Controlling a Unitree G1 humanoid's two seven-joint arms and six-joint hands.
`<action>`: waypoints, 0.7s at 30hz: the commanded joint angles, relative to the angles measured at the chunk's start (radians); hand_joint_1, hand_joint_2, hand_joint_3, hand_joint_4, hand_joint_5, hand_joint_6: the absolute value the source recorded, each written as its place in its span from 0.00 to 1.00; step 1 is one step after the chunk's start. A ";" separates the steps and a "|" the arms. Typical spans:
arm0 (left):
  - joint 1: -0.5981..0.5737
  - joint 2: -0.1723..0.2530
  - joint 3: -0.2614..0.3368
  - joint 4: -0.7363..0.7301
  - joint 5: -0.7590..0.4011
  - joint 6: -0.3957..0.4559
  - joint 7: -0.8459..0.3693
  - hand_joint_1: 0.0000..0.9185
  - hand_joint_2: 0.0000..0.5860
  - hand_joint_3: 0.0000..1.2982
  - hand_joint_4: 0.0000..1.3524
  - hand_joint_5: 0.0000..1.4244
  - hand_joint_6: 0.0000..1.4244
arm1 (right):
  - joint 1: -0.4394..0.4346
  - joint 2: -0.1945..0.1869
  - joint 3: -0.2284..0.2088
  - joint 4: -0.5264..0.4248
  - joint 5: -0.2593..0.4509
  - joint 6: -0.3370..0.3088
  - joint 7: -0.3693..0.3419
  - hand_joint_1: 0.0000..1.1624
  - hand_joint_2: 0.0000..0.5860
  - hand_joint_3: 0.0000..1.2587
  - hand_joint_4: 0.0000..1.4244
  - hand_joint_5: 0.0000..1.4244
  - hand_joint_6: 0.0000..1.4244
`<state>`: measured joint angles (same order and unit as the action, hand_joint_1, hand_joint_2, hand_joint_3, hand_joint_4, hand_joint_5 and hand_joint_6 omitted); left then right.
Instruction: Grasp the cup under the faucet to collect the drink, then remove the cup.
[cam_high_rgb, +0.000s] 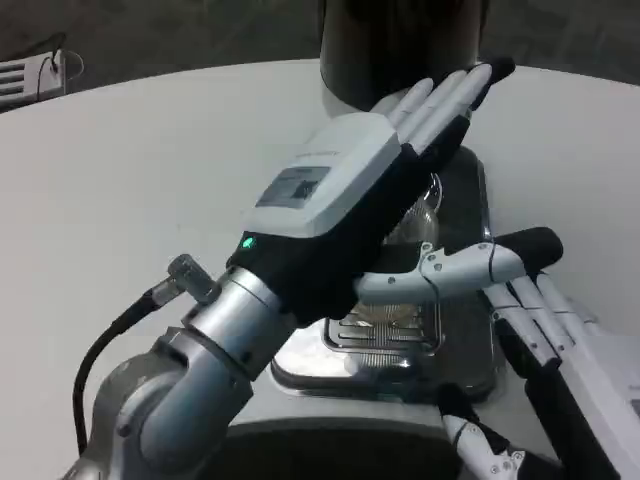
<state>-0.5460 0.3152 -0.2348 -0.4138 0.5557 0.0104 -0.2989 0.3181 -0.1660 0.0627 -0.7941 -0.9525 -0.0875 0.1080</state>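
The left hand (345, 185) lies across the middle of the view, its white back turned up and its fingers (440, 100) straight and pressed side by side, reaching toward the far right. It hides most of what stands behind it. Only a sliver of the clear cup (425, 215) shows past the hand's right edge, upright on the metal drip tray (470, 330), with its long axis vertical; its base and part of its rim are covered. Whether the left thumb (455, 270), which stretches right below the cup, touches the glass cannot be told, so it is unclear whether the hand holds the cup.

The dark drink dispenser (400, 45) stands at the far edge, cut off at the top; its faucet is hidden.

The right hand (540, 300) comes in from the near right, cut off by the frame, its fingers straight and slightly apart beside the tray, holding nothing.

The white surface (130, 170) is round-edged, with dark floor beyond and a pale object (30, 75) at far left, too cropped to identify.
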 joint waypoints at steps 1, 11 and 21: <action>0.001 0.010 -0.020 -0.008 0.007 0.004 -0.039 0.00 0.25 0.00 0.00 0.00 0.00 | -0.031 0.011 0.007 0.012 0.037 0.031 0.028 0.26 0.75 0.04 0.00 0.00 0.07; 0.005 0.007 -0.023 -0.018 0.006 0.011 -0.039 0.00 0.24 0.00 0.00 0.00 0.00 | -0.148 0.049 0.040 0.055 0.085 0.116 0.057 0.35 0.62 0.04 0.02 0.02 0.09; 0.016 0.007 -0.020 -0.033 0.008 0.017 -0.033 0.00 0.25 0.00 0.00 0.00 0.00 | -0.233 0.081 0.065 0.104 0.098 0.178 0.045 0.42 0.53 0.04 0.03 0.03 0.10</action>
<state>-0.5451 0.3168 -0.2391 -0.4312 0.5592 0.0287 -0.3049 0.1043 -0.0969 0.1241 -0.7053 -0.8682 0.0691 0.1601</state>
